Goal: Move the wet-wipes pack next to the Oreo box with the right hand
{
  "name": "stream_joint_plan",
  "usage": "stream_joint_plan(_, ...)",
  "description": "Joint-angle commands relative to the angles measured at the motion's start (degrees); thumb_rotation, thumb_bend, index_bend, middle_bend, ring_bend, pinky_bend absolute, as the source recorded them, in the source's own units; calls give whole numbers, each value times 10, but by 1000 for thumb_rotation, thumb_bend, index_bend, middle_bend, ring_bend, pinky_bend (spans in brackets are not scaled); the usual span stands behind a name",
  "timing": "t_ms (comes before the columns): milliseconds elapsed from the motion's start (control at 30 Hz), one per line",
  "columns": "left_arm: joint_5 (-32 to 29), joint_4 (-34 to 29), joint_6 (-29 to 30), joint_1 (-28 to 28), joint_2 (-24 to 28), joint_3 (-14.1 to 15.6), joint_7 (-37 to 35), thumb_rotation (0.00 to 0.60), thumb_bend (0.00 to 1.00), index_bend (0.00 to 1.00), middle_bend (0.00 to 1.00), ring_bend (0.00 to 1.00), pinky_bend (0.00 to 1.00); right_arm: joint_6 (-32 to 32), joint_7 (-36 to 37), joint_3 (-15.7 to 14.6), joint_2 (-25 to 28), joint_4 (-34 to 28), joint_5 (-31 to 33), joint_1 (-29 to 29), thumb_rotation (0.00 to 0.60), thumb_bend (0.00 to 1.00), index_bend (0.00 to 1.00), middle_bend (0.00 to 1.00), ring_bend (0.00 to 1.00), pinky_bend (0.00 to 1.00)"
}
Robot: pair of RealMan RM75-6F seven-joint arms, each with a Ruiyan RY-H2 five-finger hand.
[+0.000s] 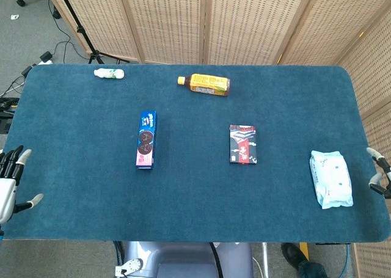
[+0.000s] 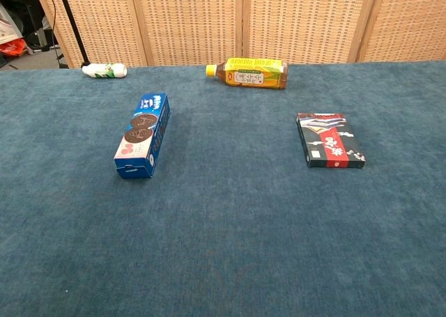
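Wet-wipes pack (image 1: 331, 179) lies flat, apart from right hand (image 1: 380, 173) fingers (image 1: 374, 155)

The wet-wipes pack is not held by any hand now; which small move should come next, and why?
Probably bring the right hand back over the wet-wipes pack and close its fingers on it. The pack lies flat and free near the table's right edge, far from the Oreo box, and only the fingers of that hand show at the frame's border, apart from the pack.

Deep teal carpeted worktop (image 1: 79, 131); blue rectangular Oreo box (image 1: 146, 139); pale blue-and-white soft wipes pack (image 1: 330, 178); yellow plastic bottle (image 1: 204, 84); black-and-red flat box (image 1: 242, 144).
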Motion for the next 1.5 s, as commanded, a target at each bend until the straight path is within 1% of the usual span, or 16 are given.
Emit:
stream_joint_plan(33, -2, 0, -3, -1, 0, 0, 1, 600, 0, 0, 0, 0, 0, -14, 43, -35, -12, 32, -35, 13, 600, 1000, 0, 0, 0, 0)
stream_joint_plan(133, -3, -1, -4, -2, 0, -1, 3, 600, 0, 0, 0, 0, 0, -6, 50, -48, -8, 31, -52, 18, 600, 1000, 0, 0, 0, 0)
stream_joint_plan(267, -1, -1, -2, -1, -2, 0, 5, 600, 0, 0, 0, 0, 0, 11, 54, -59, -2, 16, -66, 23, 600, 1000, 0, 0, 0, 0)
stream_joint_plan(367, 0, 0, -3, -1, -3, 1, 6, 600, 0, 0, 0, 0, 0, 19, 42, -67, 3, 0, -76, 28, 600, 1000, 0, 0, 0, 0)
stream_joint_plan(567, 0, -1, -5, -1, -1, 3, 5, 600, 0, 0, 0, 0, 0, 1, 16, -68, 7, -22, -62, 36, 600, 1000, 0, 0, 0, 0)
stream_joint_plan(667, 2, -2, -5, -1, -2, 4, 7, 600, 0, 0, 0, 0, 0, -15, 6, -74, 7, -31, -59, 43, 600, 1000, 0, 0, 0, 0)
stream_joint_plan(833, -1, -2, -6, -1, -2, 3, 8, 600, 0, 0, 0, 0, 0, -18, 8, -78, 11, -42, -59, 49, 600, 1000, 0, 0, 0, 1)
stream_joint_plan(867, -1, -3, -7, -1, -2, 3, 8, 600, 0, 0, 0, 0, 0, -15, 12, -80, 13, -45, -62, 50, 600, 1000, 0, 0, 0, 11)
stream_joint_plan(933, -2, -3, -7, -1, -2, 3, 9, 600, 0, 0, 0, 0, 0, -4, 23, -86, 19, -54, -70, 54, 600, 1000, 0, 0, 0, 77)
stream_joint_plan(967, -2, -2, -8, -2, -3, 3, 10, 600, 0, 0, 0, 0, 0, 6, 35, -90, 23, -63, -80, 57, 600, 1000, 0, 0, 0, 135)
stream_joint_plan(1067, -3, -3, -9, -2, -3, 3, 11, 600, 0, 0, 0, 0, 0, 21, 62, -102, 34, -76, -102, 67, 600, 1000, 0, 0, 0, 220)
stream_joint_plan(1267, -4, -3, -10, -2, -3, 3, 12, 600, 0, 0, 0, 0, 0, 41, 74, -117, 47, -103, -130, 87, 600, 1000, 0, 0, 0, 258)
stream_joint_plan(1500, -4, -4, -10, -2, -1, 3, 8, 600, 0, 0, 0, 0, 0, 45, 67, -126, 62, -160, -148, 117, 600, 1000, 0, 0, 0, 260)
